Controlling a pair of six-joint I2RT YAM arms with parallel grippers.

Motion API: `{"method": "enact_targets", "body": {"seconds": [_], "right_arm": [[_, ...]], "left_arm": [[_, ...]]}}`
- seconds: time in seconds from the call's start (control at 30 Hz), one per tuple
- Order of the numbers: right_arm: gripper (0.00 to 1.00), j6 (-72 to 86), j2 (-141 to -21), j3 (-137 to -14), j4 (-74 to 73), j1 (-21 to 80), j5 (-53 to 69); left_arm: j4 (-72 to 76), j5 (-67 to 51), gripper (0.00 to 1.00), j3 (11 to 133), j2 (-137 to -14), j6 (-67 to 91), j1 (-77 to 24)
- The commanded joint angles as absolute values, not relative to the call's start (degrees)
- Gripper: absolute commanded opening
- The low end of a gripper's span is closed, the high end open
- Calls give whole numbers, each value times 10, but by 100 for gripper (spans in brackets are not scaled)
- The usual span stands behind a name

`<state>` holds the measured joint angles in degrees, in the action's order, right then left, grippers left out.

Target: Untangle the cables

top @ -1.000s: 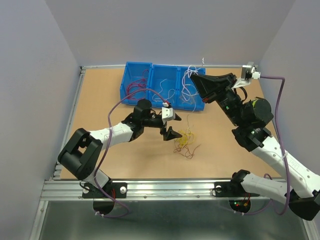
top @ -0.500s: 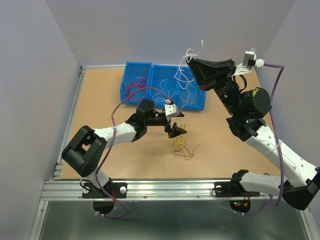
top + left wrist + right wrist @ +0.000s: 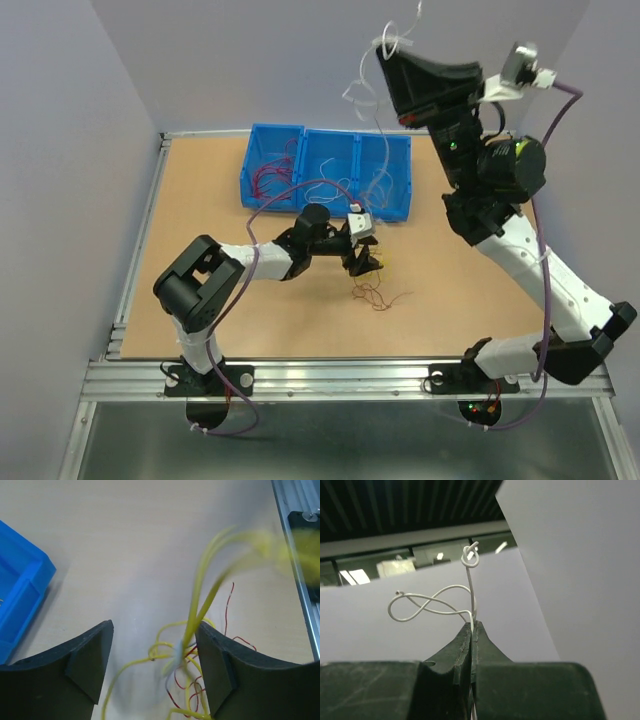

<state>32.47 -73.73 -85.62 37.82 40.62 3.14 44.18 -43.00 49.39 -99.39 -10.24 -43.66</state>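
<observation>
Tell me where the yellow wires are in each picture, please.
Top camera: yellow wires just below centre, at the left gripper.
Left wrist camera: right of centre, running up between the fingers.
Right wrist camera: not in it.
Shared landmark: blue bins, in the top and left wrist views.

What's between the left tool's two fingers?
Yellow cables, blurred, pass through the gap; red cables lie on the table below. Left wrist view.

I count two grippers, the left gripper (image 3: 367,262) and the right gripper (image 3: 384,48), three blue bins (image 3: 330,131), and cables (image 3: 373,293) in three colours, probably too tangled to number.
</observation>
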Motion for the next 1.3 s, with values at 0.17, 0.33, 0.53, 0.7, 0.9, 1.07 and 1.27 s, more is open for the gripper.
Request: {"method": "enact_targets", "body": {"seconds": [0.17, 0.33, 0.53, 0.7, 0.9, 1.07, 1.27], "right_arm": [[1, 244, -912, -1306, 438, 410, -75], [1, 258, -999, -1458, 425, 410, -165], [1, 262, -960, -1382, 432, 410, -142], [1, 211, -925, -1267, 446, 410, -139], [1, 139, -886, -1148, 474, 410, -156], [0, 116, -894, -1110, 477, 410, -167], [1, 101, -939, -1095, 476, 410, -166]], "left_arm": [[380, -455, 47, 565, -1044, -125, -442], [345, -453, 37, 585, -1069, -141, -458], [340, -408, 58, 577, -1029, -144, -456], [294, -352, 71, 585, -962, -143, -430], [336, -367, 79, 540, -876, -68, -324], [364, -315, 84, 518, -835, -9, -256], [387, -163, 87, 494, -781, 43, -212]]}}
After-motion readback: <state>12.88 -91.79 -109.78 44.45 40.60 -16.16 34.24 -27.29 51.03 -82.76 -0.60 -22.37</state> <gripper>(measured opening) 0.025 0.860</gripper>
